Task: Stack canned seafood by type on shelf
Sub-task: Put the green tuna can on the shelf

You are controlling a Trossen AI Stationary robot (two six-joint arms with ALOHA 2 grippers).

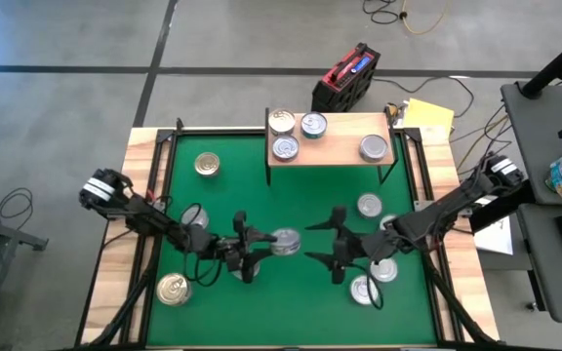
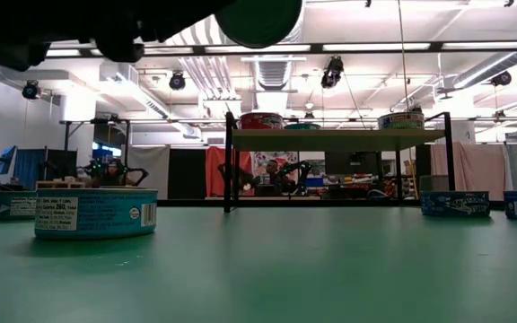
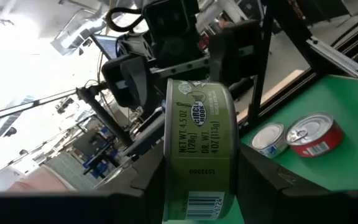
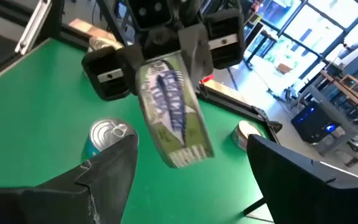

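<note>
My left gripper is shut on a green-labelled can of seafood over the middle of the green mat. My right gripper faces it from the right, open, its fingers standing short of the can and apart from it. The shelf, a light-wood board on black legs at the mat's far edge, carries three cans at its left end and one can at its right. Other cans rest flat on the mat. My left gripper pinches the can between its two fingers, one on each flat end, so the green label wall faces outward. The fingers come nearly level from the table's left side. The can is held roughly flat, somewhat tilted, lifted clear of the mat.
Loose cans lie on the mat at far left, beside my left arm and in a group at the right. A wooden border frames the mat. A red-and-black box sits on the floor behind the shelf.
</note>
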